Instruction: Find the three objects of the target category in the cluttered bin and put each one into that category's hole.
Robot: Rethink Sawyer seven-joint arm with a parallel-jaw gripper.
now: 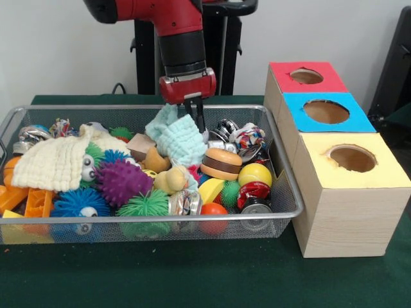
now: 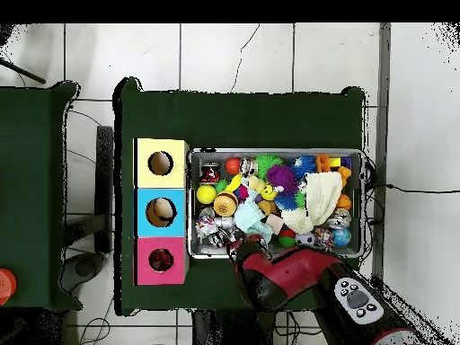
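The silver wire mesh bin holds a heap of toys; it also shows in the overhead view. My gripper hangs over the bin's back middle, fingers close together, shut on a pale blue knitted cloth whose corner bunches up beside them. A pale yellow plush animal lies in front of the cloth and a tan one just behind it. The tiger-striped plush is hidden. The red-topped box with its round hole stands farthest back on the right; it also shows in the overhead view.
A cream knitted cloth covers the bin's left part. Purple, blue and green spiky balls, a toy burger, a yellow ball and cans fill the rest. Blue-topped and yellow-topped boxes stand nearer.
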